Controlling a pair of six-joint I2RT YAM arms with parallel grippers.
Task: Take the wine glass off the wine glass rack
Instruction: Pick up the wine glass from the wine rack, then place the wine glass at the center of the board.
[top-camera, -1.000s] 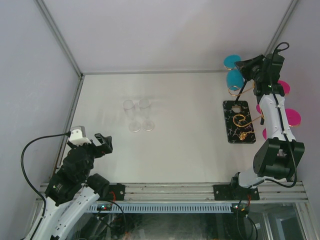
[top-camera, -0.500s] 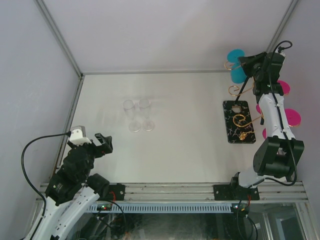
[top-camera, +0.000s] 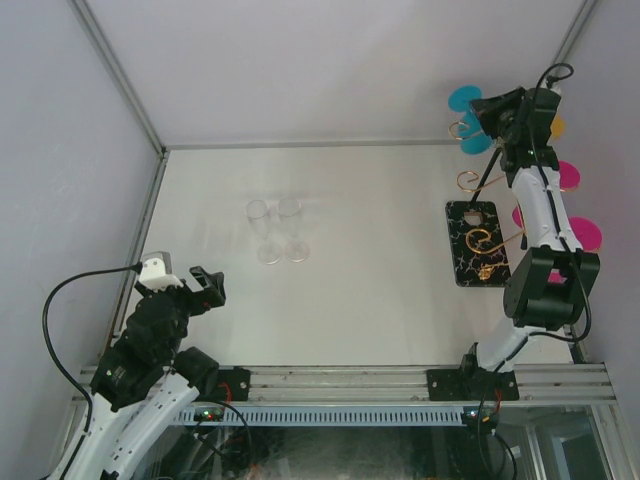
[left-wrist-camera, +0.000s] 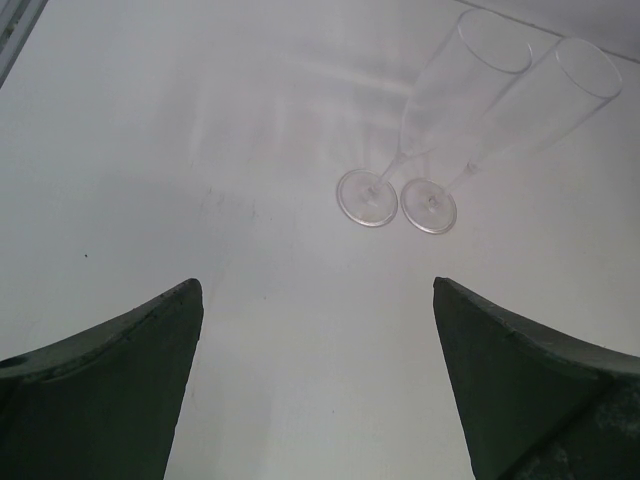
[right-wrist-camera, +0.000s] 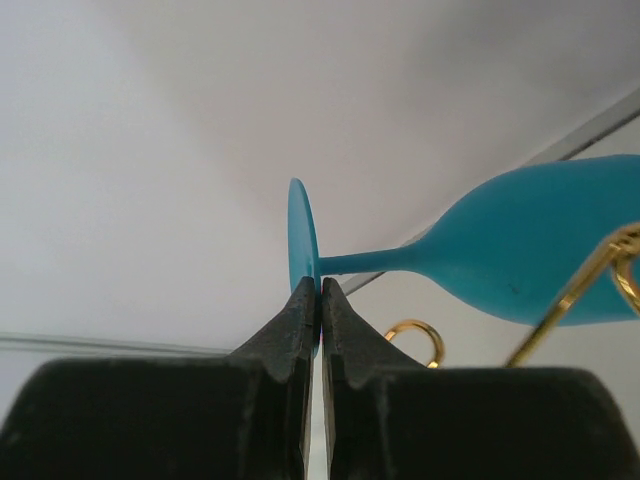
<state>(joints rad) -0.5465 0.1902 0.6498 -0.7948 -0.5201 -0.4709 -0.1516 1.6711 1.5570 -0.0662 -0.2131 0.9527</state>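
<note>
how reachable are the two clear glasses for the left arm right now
Probably reachable. The left gripper has its jaws wide open and faces the clear glasses across the table, with nothing between them in the left wrist view. Whether the arm stretches that far cannot be told for sure.

The left arm (top-camera: 150, 340) is sitting folded low at the near left, its gripper (top-camera: 208, 285) pointing away from the base. In the left wrist view its two dark fingers (left-wrist-camera: 110, 380) are standing wide apart, gripping nothing. The right arm (top-camera: 545, 230) is reaching far out along the right side, nearly straight. Its gripper (right-wrist-camera: 320, 285) is pinching its fingers together on the thin foot of a blue wine glass (right-wrist-camera: 530, 250).
</note>
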